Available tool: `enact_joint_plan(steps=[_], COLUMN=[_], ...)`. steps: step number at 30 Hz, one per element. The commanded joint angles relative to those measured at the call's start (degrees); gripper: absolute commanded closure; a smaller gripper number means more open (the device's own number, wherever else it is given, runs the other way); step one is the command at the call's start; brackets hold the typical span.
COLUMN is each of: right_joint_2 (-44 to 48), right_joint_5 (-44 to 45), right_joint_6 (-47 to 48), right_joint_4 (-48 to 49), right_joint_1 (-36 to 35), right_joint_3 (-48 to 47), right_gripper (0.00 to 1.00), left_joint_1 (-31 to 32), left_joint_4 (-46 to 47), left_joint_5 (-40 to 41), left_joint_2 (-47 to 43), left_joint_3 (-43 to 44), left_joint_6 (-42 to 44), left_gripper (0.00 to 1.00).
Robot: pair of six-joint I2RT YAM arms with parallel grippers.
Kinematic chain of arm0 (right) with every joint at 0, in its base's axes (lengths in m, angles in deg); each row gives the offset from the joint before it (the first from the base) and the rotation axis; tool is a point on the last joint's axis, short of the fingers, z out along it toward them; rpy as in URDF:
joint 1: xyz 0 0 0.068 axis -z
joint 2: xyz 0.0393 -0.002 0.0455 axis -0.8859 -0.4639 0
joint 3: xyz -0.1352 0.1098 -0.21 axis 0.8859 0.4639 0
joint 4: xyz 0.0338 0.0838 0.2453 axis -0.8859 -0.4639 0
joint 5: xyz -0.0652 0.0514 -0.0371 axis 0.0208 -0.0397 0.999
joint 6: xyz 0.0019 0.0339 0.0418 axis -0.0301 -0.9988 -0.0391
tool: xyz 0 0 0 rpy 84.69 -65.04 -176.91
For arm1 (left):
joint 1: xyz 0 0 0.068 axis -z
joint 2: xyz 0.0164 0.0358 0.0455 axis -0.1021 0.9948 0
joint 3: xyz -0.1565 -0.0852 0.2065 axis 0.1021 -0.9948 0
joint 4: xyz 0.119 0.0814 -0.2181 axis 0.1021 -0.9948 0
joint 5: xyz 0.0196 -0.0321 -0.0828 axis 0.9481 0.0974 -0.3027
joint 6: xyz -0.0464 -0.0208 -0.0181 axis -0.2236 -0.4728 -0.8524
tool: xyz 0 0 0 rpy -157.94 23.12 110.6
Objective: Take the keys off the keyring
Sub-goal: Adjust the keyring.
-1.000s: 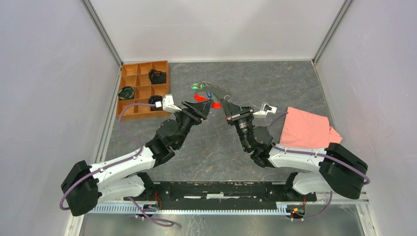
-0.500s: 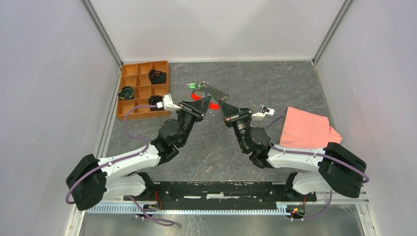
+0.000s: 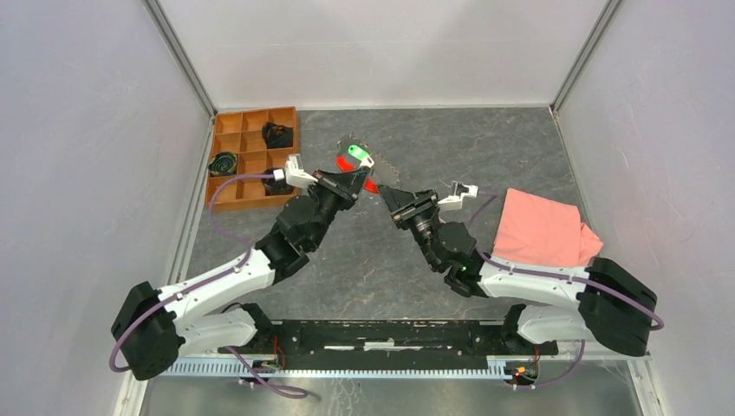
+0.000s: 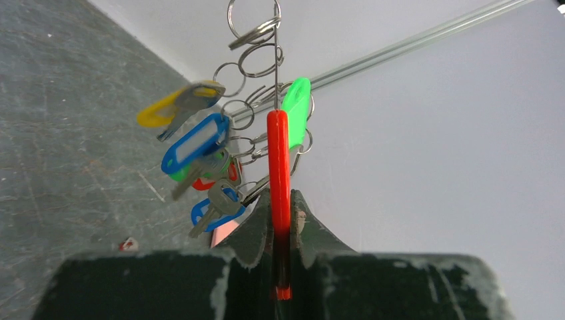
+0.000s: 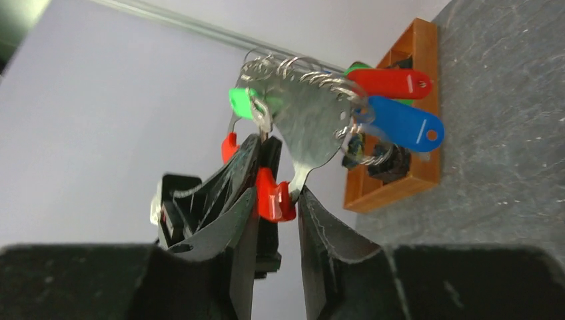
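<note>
The keyring's red strap (image 4: 278,167) stands edge-on between the jaws of my left gripper (image 4: 280,200), which is shut on it. Thin metal rings (image 4: 253,20) rise above the strap. Several keys hang off them: yellow (image 4: 174,110), blue (image 4: 196,143) and green (image 4: 296,103) heads. From above, the bunch (image 3: 355,156) hangs in the air over the table's middle. My right gripper (image 5: 278,193) is open. The strap's red end (image 5: 273,197) and the tail of a flat metal piece (image 5: 310,127) sit at its fingertips. The two grippers (image 3: 351,178) (image 3: 387,195) almost touch.
An orange compartment tray (image 3: 254,156) with dark items stands at the back left, also behind the bunch in the right wrist view (image 5: 400,180). A pink cloth (image 3: 542,230) lies at the right. Grey walls close in both sides and the back.
My left gripper has shut on the red strap. My right gripper has opened its jaws. The bunch has shifted a little left and up.
</note>
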Motion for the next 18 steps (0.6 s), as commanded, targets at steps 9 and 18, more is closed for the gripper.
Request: enact_joint_plan(steps=[9,18], right_joint_2=[13.7,22.3], right_joint_5=[-4.2,-7.2], right_joint_6=[23.2,59.2], right_joint_4=[-17.6,-27.7], right_joint_1=[-0.6,-0.6], right_joint_3=[0.5,1.0], right_gripper=[0.66,0.60], left_joint_1=[-19.1,-30.1], left_joint_4=[-26.0,-26.1], left_joint_5=[-30.8,-71.5], left_joint_2=[-1.4,8.9], left_joint_3=[8.3,12.5], left_joint_6=[1.8,1.7], left_gripper=[0.98,0.98])
